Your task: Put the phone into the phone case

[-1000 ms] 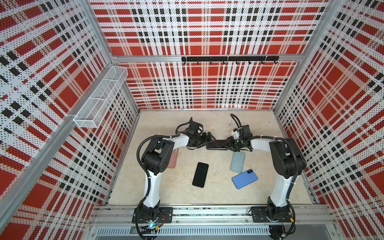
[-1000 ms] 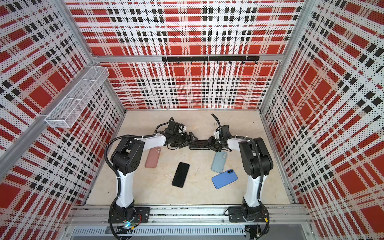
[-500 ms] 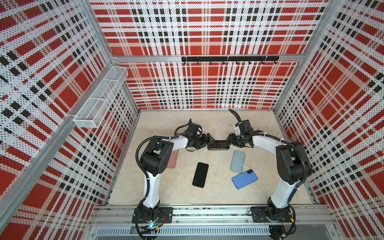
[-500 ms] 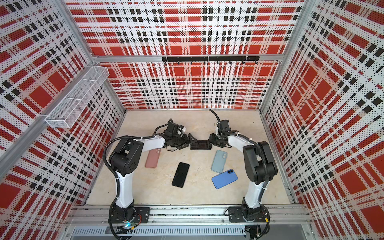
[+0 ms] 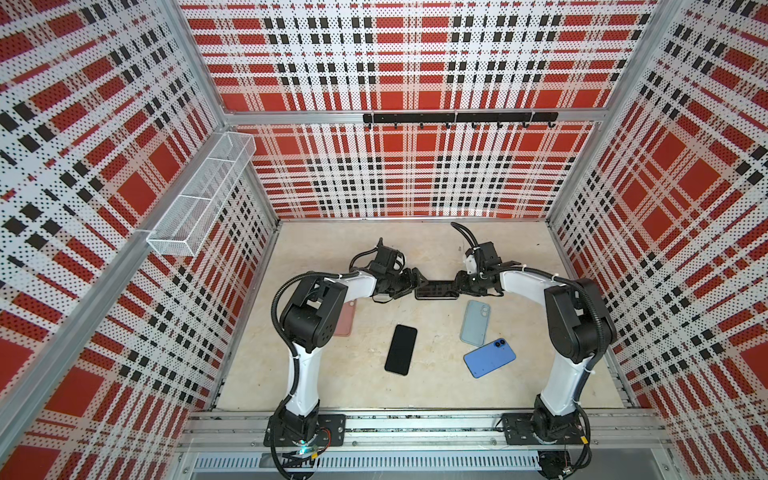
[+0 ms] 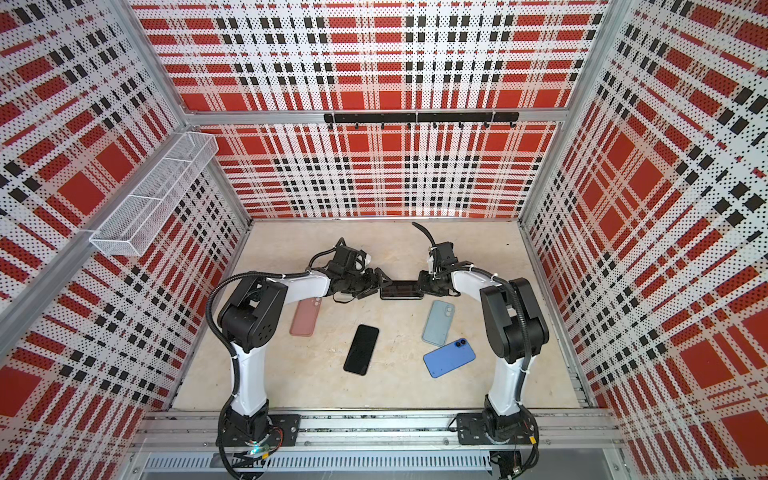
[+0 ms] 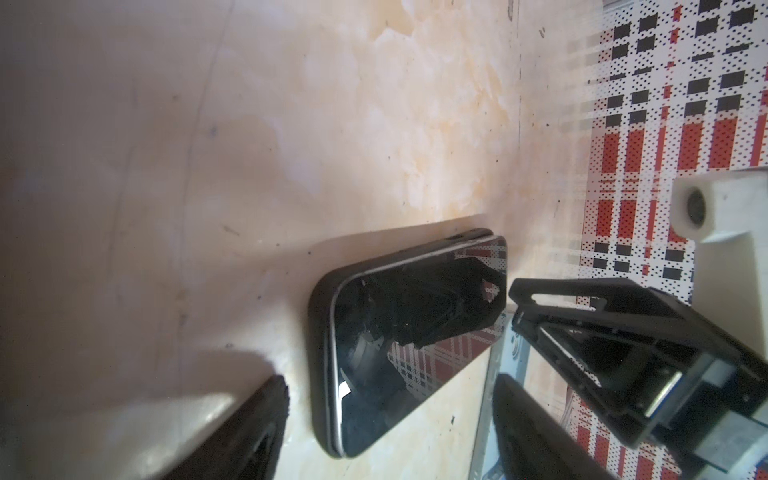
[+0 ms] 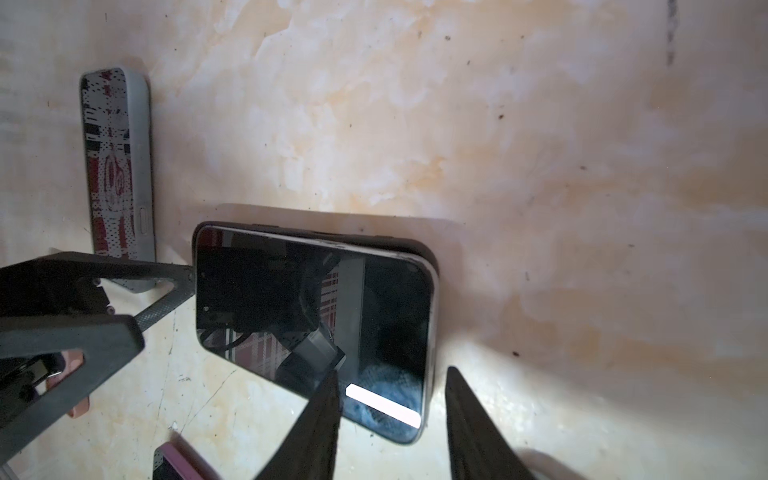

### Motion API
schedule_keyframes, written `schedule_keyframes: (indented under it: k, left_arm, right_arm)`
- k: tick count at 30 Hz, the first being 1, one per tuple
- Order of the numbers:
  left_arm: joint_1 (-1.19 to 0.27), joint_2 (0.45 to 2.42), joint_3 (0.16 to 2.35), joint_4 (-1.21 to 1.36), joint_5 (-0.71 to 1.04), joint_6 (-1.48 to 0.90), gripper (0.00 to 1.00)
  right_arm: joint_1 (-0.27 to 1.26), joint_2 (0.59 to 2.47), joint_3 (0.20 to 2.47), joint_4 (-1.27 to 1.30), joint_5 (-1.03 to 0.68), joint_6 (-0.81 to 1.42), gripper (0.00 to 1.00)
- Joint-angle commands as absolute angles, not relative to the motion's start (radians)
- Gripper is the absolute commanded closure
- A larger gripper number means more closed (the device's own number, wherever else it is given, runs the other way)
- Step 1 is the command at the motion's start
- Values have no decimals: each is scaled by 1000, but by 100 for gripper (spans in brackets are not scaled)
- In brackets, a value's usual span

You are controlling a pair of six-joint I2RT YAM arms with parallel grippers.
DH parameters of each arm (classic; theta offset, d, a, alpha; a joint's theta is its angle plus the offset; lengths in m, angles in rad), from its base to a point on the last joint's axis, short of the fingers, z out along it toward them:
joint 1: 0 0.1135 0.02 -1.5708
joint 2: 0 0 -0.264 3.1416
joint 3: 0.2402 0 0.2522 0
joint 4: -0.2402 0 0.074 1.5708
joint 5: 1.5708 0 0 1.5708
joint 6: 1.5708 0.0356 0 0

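A: Spotting the phone point(image 5: 436, 289)?

B: Yes. Lies flat and screen-up on the table point(image 5: 332, 249), not fully seated in the black phone case point(image 7: 320, 324), directly between the two grippers in both top views.

A: And the left gripper point(image 5: 411, 282)?

B: Stands wide open at one short end of the phone. Flanks that end with its fingers point(image 7: 257, 428) in the left wrist view and clamps nothing. Seems to touch a corner of the case with one fingertip in the right wrist view.

A: Right gripper point(image 5: 459, 282)?

B: Sits at the opposite short end, parted less widely. Holds one finger point(image 8: 320, 424) over a corner of the screen and the other just off the short end, above bare table. Grips nothing visibly. Cannot tell whether pressing on the glass.

A: Anything else around?

B: Nearer the arm bases: a pink case point(image 6: 305, 318) on the left side, a bare black phone point(image 5: 401, 350) well apart from both grippers, a grey-blue case point(image 5: 475, 323) and, just beside it, a blue phone point(image 5: 489, 357) lying back-up.
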State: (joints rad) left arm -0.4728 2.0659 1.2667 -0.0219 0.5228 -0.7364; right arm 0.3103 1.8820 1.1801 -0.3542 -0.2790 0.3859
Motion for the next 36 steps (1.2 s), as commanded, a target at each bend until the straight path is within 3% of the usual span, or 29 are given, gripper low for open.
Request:
schedule_keyframes:
  k: [1,17,36]
  left_arm:
    - [-482,2079,1283,-23,504,-742,22]
    - [-484,2130,1314,-63,516,-724,34]
    - [-492,2140,1417,-409,338,-552,65]
  right_arm:
    - [319,1908,1185,-287,-318,362,57]
    - [335,1915,1111,-62,-454,257,67]
    - [354,1932,1086,26,-407,248,68]
